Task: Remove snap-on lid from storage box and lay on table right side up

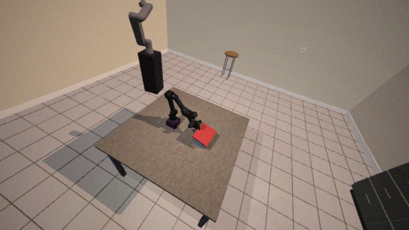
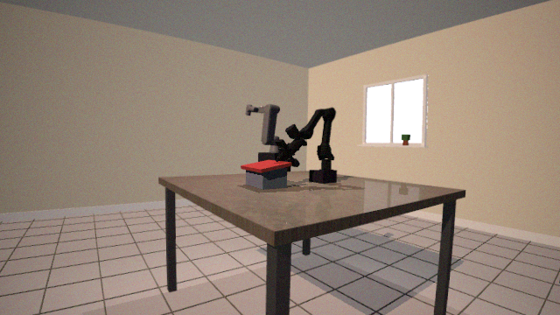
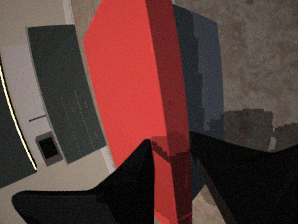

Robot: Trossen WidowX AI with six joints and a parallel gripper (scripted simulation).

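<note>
The red lid [image 1: 204, 135] [image 2: 264, 166] [image 3: 125, 75] is on top of the blue-grey storage box [image 1: 200, 143] [image 2: 255, 179] [image 3: 209, 75]. It is tilted, with the edge on the arm's side a little higher than the far edge. The far edge looks close to the box rim; whether it touches cannot be told. The box stands on the table [image 1: 153, 140] [image 2: 315, 206]. My gripper [image 1: 200, 126] [image 3: 169, 140] is shut on the lid's near edge, with one dark finger on either side of it in the wrist view. The fingertips are hard to make out in the exterior view.
The arm's dark base [image 1: 172, 122] [image 2: 323, 176] stands on the table behind the gripper. A grey arm on a black pedestal [image 1: 151, 71] stands on the floor beyond the table. A stool [image 1: 231, 54] and a dark cabinet [image 1: 383, 195] are away from the table.
</note>
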